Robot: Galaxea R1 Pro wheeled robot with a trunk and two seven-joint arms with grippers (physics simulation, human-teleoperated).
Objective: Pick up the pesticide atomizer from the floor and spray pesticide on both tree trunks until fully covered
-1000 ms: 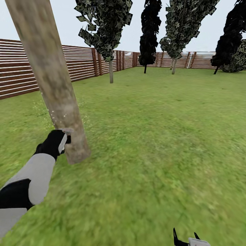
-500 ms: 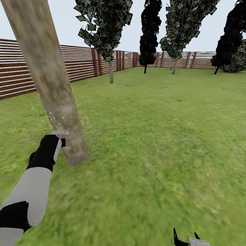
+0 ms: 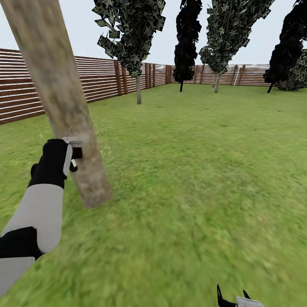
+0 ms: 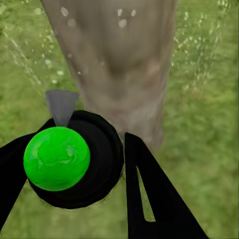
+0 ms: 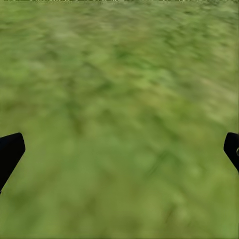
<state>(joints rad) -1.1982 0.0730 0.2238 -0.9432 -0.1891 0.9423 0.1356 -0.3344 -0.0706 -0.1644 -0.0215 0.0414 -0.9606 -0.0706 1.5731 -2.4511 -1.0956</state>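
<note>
Left gripper (image 4: 74, 174) clamps green-capped atomizer (image 4: 57, 158) facing speckled tree trunk (image 4: 117, 59)

Tree trunk (image 3: 64, 102) blocks the left hand (image 3: 70, 153); lawn (image 3: 192, 170) rightward open.

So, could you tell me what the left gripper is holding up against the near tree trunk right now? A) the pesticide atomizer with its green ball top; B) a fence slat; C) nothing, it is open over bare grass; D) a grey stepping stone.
A: in the left wrist view the left gripper is shut on the pesticide atomizer, aimed at the tree trunk amid pale specks.
</note>
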